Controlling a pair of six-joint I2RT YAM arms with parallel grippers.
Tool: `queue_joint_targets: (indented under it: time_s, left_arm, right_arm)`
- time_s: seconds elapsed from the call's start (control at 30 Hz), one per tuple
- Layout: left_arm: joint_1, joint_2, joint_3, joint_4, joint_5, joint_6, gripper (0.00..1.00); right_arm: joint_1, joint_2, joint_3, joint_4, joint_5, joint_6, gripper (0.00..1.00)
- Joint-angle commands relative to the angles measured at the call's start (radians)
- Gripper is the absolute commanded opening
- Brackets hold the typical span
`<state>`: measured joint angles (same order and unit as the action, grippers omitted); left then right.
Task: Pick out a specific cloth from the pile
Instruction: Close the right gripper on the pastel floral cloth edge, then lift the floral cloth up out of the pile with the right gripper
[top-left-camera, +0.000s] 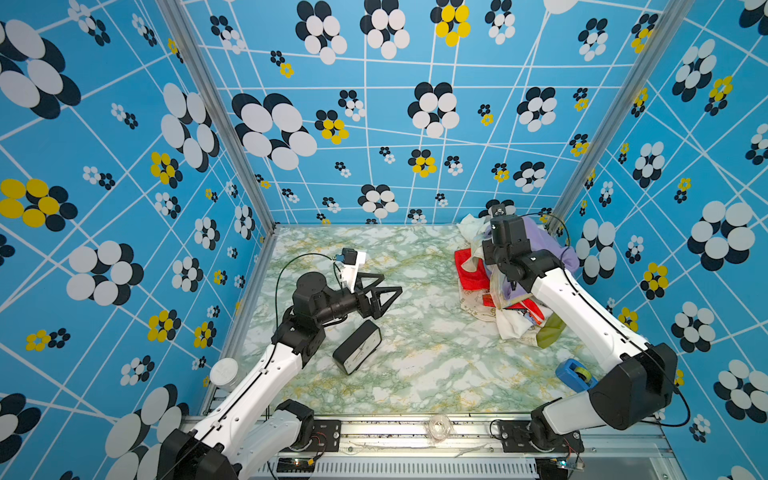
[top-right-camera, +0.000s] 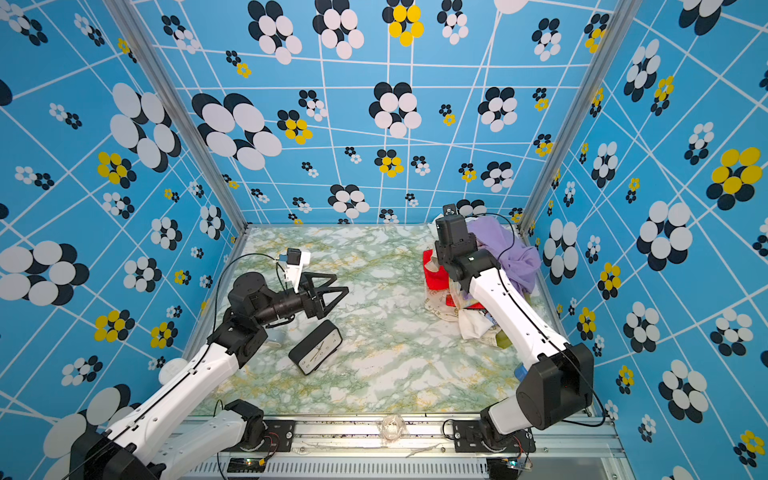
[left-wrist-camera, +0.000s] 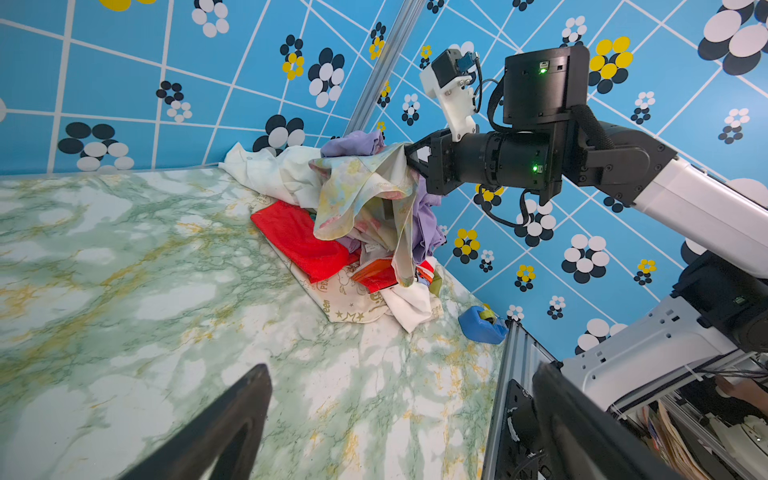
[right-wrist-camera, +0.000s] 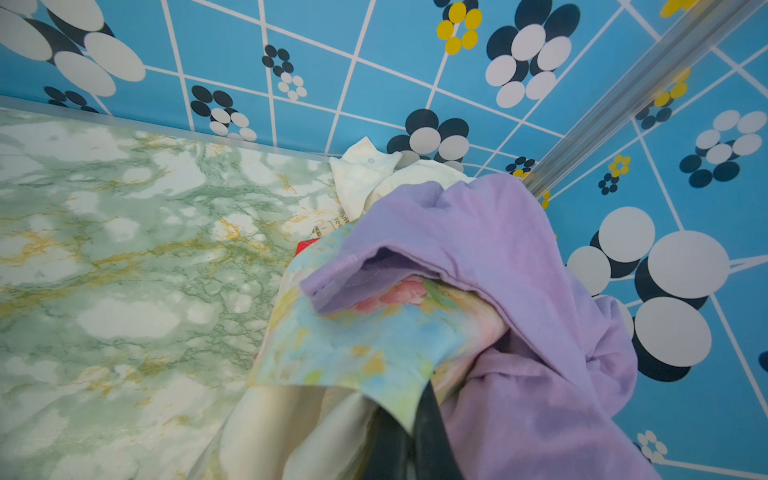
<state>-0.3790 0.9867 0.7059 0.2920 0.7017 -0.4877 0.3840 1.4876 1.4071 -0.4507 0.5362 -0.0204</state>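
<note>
The cloth (left-wrist-camera: 361, 195), pale yellow-cream with pink flowers and faint blue-green patches, hangs lifted above the pile (left-wrist-camera: 332, 257) in the back right corner. My right gripper (left-wrist-camera: 409, 160) is shut on its upper edge; the dark fingers (right-wrist-camera: 428, 432) show under the fabric (right-wrist-camera: 365, 345). A lavender cloth (right-wrist-camera: 498, 249) is draped over the floral one. In both top views the right wrist hides the grip, and cream fabric (top-left-camera: 496, 286) trails down onto the heap (top-right-camera: 473, 324). My left gripper (top-left-camera: 390, 283) (top-right-camera: 341, 283) hovers open and empty over the table's left middle (left-wrist-camera: 399, 378).
A black clock (top-left-camera: 357, 347) lies on the marble table just in front of the left gripper. A blue tape dispenser (top-left-camera: 575, 374) sits near the right arm's base. A white round lid (top-left-camera: 223, 372) rests at the left edge. Patterned walls close in three sides.
</note>
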Motion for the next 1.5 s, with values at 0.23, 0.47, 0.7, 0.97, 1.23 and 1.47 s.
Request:
queue_joint_targets:
  time_s: [0.23, 0.47, 0.7, 0.97, 1.23, 1.47]
  left_arm:
    - [0.0, -0.016, -0.008, 0.008, -0.019, 0.002, 0.99]
    - [0.0, -0.014, -0.006, 0.001, -0.024, 0.008, 0.99]
    - [0.001, -0.006, -0.002, -0.001, -0.025, 0.009, 0.99]
    - [0.002, -0.003, -0.002, -0.005, -0.028, 0.008, 0.99]
    - [0.003, -0.003, -0.002, -0.008, -0.028, 0.011, 0.99]
    - [0.003, -0.008, -0.002, -0.01, -0.029, 0.015, 0.99]
  right_arm:
    - [-0.003, -0.004, 0.136, 0.082, -0.034, -0.052, 0.0]
    - [-0.02, 0.008, 0.184, 0.076, -0.043, -0.059, 0.0]
    - [-0.046, 0.035, 0.295, 0.06, -0.091, -0.041, 0.0]
    - [-0.062, 0.074, 0.399, 0.027, -0.129, -0.038, 0.0]
    - [-0.067, 0.079, 0.455, 0.014, -0.16, -0.032, 0.0]
    - [-0.066, 0.073, 0.487, 0.001, -0.212, -0.002, 0.0]
